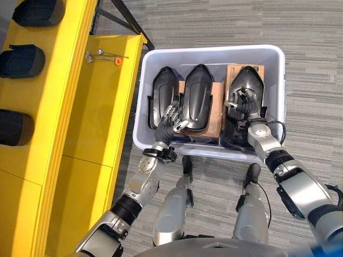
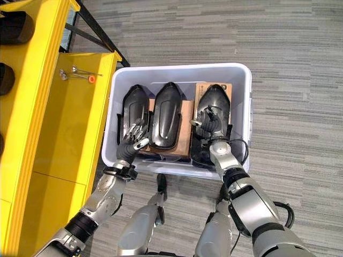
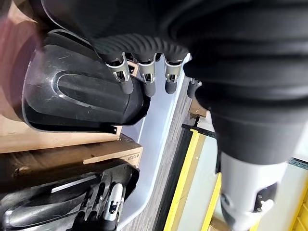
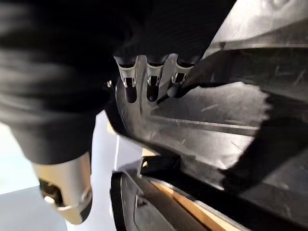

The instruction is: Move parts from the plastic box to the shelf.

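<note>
Both hands reach into the plastic box (image 1: 270, 75), the left hand (image 1: 170, 122) with fingers loosely spread over the left part (image 1: 162, 91), the right hand (image 1: 245, 103) open over the right part (image 1: 247, 80); a firm edge grip should precede lifting toward the shelf (image 1: 102, 101).

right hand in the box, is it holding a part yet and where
Not yet: the right hand is open over the middle of the right part. The left hand holds nothing.
</note>
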You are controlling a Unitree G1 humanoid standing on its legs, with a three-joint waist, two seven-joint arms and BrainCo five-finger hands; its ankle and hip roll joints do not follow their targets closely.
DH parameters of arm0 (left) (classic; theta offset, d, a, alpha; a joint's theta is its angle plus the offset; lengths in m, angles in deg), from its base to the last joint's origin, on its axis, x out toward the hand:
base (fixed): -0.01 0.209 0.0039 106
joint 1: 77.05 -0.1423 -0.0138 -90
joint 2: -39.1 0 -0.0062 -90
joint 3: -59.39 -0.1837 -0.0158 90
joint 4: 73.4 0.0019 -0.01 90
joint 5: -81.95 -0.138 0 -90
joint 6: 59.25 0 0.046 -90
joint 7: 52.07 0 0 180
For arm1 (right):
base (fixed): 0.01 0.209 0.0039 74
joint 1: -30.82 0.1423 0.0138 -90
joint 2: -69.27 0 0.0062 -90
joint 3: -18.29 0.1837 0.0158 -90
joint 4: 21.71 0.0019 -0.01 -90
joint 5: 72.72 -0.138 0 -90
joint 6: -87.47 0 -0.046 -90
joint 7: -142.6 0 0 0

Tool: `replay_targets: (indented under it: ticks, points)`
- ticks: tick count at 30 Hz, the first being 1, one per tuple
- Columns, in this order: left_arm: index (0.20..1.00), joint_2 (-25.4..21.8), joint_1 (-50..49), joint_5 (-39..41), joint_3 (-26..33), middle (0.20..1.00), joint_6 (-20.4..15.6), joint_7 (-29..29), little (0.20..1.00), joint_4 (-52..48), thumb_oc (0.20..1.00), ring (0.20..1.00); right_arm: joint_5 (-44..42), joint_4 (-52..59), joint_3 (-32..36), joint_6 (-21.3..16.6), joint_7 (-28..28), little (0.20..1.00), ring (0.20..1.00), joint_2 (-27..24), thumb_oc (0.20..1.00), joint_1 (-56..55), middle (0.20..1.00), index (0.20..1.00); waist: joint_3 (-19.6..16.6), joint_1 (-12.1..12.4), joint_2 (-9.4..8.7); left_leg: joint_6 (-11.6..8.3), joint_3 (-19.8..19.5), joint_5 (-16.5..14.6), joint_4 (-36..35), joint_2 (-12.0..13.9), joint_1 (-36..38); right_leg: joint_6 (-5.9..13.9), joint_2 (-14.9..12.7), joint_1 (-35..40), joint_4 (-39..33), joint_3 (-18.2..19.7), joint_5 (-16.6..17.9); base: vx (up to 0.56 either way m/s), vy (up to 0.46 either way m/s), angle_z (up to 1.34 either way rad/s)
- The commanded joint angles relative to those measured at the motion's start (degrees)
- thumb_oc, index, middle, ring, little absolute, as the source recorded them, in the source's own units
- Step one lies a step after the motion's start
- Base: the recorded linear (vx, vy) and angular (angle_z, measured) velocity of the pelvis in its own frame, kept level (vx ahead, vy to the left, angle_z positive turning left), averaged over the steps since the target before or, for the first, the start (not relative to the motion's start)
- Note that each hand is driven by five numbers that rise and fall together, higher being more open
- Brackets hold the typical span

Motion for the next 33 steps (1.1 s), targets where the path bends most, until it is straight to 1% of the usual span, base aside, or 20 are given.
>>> replay_targets:
  ticks: [1,4,5,7,11,16,17,20,21,22,23,25,27,28,29,33]
  points:
    - [1.000,-1.3,2.7,-0.1,-1.5,1.000,-3.5,0.7,1.000,-3.8,1.000,1.000,1.1,-3.8,-2.4,1.5,2.4,1.000,1.000,4.4,1.000,2.6,1.000,1.000,2.3,2.0,-1.73,-3.03,0.0,-3.6,3.7,2.1,-0.2,-1.05,-4.1,-2.4,4.9,1.3,-0.1,0.00,0.000,0.00]
    - [1.000,-1.3,2.6,-0.1,-1.5,1.000,-3.4,0.7,1.000,-3.9,1.000,1.000,0.9,-4.1,-2.3,1.6,2.5,1.000,1.000,4.8,1.000,2.2,1.000,1.000,2.5,2.1,-1.75,-2.98,-0.2,-3.7,3.8,2.1,-0.4,-1.02,-4.1,-2.5,4.9,1.3,-0.1,0.00,0.000,0.00]
    - [1.000,-1.3,2.7,0.1,-2.0,1.000,-3.4,0.5,1.000,-3.5,1.000,1.000,-0.2,-4.7,-1.6,1.5,2.3,1.000,1.000,5.8,1.000,1.2,1.000,1.000,2.7,2.2,-1.74,-2.87,-0.5,-3.8,3.9,1.8,-0.7,-0.90,-4.2,-2.5,4.8,1.1,0.0,0.00,0.000,0.00]
    - [1.000,-1.2,2.7,0.2,-2.2,1.000,-3.3,0.5,1.000,-3.4,1.000,1.000,-0.4,-4.4,-1.8,1.6,2.5,1.000,1.000,6.3,1.000,0.6,1.000,1.000,2.7,2.2,-1.74,-2.81,-0.6,-3.9,4.1,1.7,-0.9,-0.88,-4.3,-2.4,4.8,1.0,0.0,0.00,0.015,0.01]
    - [1.000,-1.3,2.6,0.0,-2.1,1.000,-3.4,0.0,1.000,-3.3,1.000,1.000,0.1,-2.3,-3.0,1.6,2.6,1.000,1.000,6.7,1.000,-0.3,1.000,1.000,2.7,2.1,-2.05,-2.77,-0.7,-4.1,4.5,1.6,-1.2,-0.85,-4.5,-2.5,4.8,0.9,0.1,0.00,0.000,0.00]
    - [1.000,-1.3,2.4,-0.1,-1.3,1.000,-3.5,-0.6,1.000,-3.3,1.000,1.000,1.3,2.9,-5.3,1.5,3.0,1.000,1.000,7.1,1.000,-1.7,1.000,1.000,2.8,1.7,-2.68,-2.77,-0.7,-4.3,4.9,1.6,-1.5,-0.91,-4.6,-2.5,4.6,1.1,0.3,0.01,0.010,0.08]
    - [1.000,-1.4,2.1,-0.2,-0.4,1.000,-3.7,-1.0,1.000,-3.3,1.000,1.000,2.5,7.5,-6.7,1.3,3.4,1.000,1.000,6.6,1.000,-3.0,1.000,1.000,2.9,1.1,-3.28,-2.82,-0.6,-4.3,4.9,1.6,-1.5,-0.99,-4.5,-2.6,4.6,1.2,0.3,0.01,0.007,0.09]
    - [1.000,-1.4,1.9,-0.5,0.8,1.000,-3.9,-1.6,1.000,-3.4,1.000,1.000,4.0,12.7,-8.0,1.0,3.5,1.000,1.000,5.4,1.000,-3.7,1.000,1.000,3.0,0.6,-3.88,-2.82,-0.6,-4.4,5.1,1.6,-1.6,-1.07,-4.4,-2.7,4.8,1.3,0.2,0.00,-0.002,0.05]
    - [1.000,-1.4,1.9,-0.5,0.8,1.000,-3.9,-1.6,1.000,-3.5,1.000,1.000,4.0,12.7,-8.0,1.0,3.5,1.000,1.000,5.4,1.000,-3.7,1.000,1.000,3.0,0.6,-3.88,-2.82,-0.6,-4.4,5.1,1.6,-1.6,-1.06,-4.4,-2.7,4.8,1.3,0.2,0.00,0.000,0.00]
    - [1.000,-1.5,1.7,-0.6,2.0,1.000,-4.1,-2.1,1.000,-3.4,1.000,1.000,4.6,18.4,-7.8,0.4,3.0,1.000,1.000,3.7,1.000,-4.6,1.000,1.000,3.1,-0.2,-4.48,-2.88,-0.5,-4.4,5.3,1.8,-1.6,-1.05,-4.4,-3.0,5.1,1.6,0.2,0.00,0.000,0.00]
    - [1.000,-1.5,1.7,-0.6,1.9,1.000,-4.1,-2.1,1.000,-3.4,1.000,1.000,4.6,18.4,-7.8,0.4,3.0,1.000,1.000,3.7,1.000,-4.7,1.000,1.000,3.1,-0.2,-4.47,-2.88,-0.5,-4.4,5.3,1.8,-1.6,-1.05,-4.4,-3.0,5.1,1.6,0.2,0.00,0.000,0.00]
    - [1.000,-1.4,1.4,-0.7,2.8,1.000,-4.1,-2.6,1.000,-3.6,1.000,1.000,4.7,23.0,-7.0,-0.2,2.6,1.000,1.000,2.4,1.000,-5.9,1.000,1.000,3.2,-0.7,-4.93,-2.88,-0.4,-4.5,5.4,2.0,-1.7,-1.04,-4.3,-3.1,5.2,1.7,0.1,0.00,0.000,0.00]
    - [1.000,-1.5,1.3,-1.1,4.0,1.000,-4.3,-3.3,1.000,-3.9,1.000,1.000,4.1,28.3,-5.2,-1.4,1.6,1.000,1.000,1.1,1.000,-7.2,1.000,1.000,3.2,-1.3,-5.50,-2.86,-0.3,-4.6,5.5,2.1,-1.6,-1.03,-4.1,-3.2,5.3,1.9,0.1,0.00,0.000,0.00]
    - [1.000,-1.6,1.2,-1.5,5.0,1.000,-4.4,-3.7,1.000,-4.3,1.000,1.000,5.2,33.4,-3.5,-2.2,0.7,1.000,1.000,-0.4,1.000,-8.3,1.000,1.000,3.2,-1.8,-5.97,-2.84,-0.2,-4.7,5.6,2.3,-1.6,-1.00,-4.0,-3.3,5.4,2.1,0.1,0.00,0.000,0.00]
    - [1.000,-1.7,0.5,-2.7,6.5,1.000,-4.5,-4.6,1.000,-5.7,1.000,1.000,7.5,42.8,0.8,-4.2,-1.2,1.000,1.000,-2.3,1.000,-10.6,1.000,1.000,3.0,-2.7,-7.02,-2.81,0.2,-4.8,5.7,2.6,-1.8,-0.97,-3.8,-3.9,5.5,2.4,0.3,0.00,0.000,0.00]
    - [1.000,-2.1,-0.2,-3.8,7.4,1.000,-4.4,-4.7,1.000,-6.6,1.000,1.000,10.1,51.6,4.3,-6.2,-2.8,1.000,1.000,-3.4,1.000,-12.7,1.000,1.000,3.0,-3.5,-7.88,-3.00,0.7,-5.1,5.8,3.0,-1.5,-0.84,-3.5,-4.1,5.7,2.8,0.2,-0.01,0.006,-0.10]
